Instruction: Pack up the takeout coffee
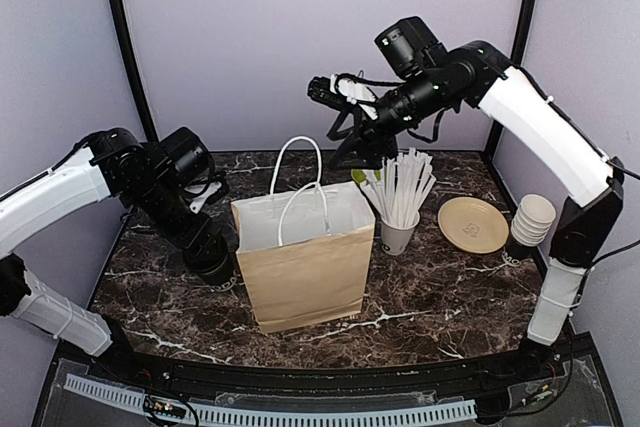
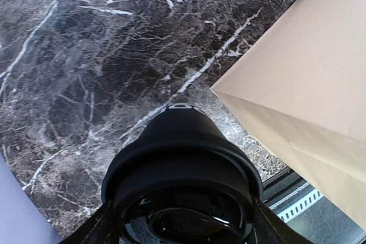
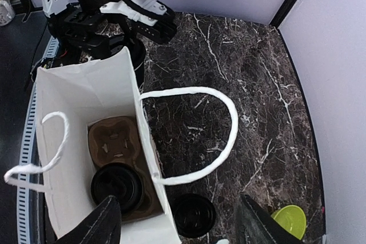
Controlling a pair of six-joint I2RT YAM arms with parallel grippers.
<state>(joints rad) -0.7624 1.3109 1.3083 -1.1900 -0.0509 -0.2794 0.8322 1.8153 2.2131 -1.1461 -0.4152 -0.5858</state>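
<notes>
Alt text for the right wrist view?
Looking straight down into an open paper bag with white rope handles: a cardboard cup carrier sits at the bottom, one black-lidded coffee cup in it, the slot beside it empty. Another black lid shows just outside the bag on the marble table.

You get bright, even light from overhead in all three views, and the lavender walls (image 1: 320, 37) look flat. The paper bag (image 1: 305, 272) throws only a soft, short shadow on the dark marble table (image 1: 440, 297). In your left wrist view the lidded coffee cup (image 2: 180, 158) crowds the lens, slightly soft, with a dull sheen on its lid; the marble behind is sharp. From the right wrist, the bag's white inside is nearly washed out.
</notes>
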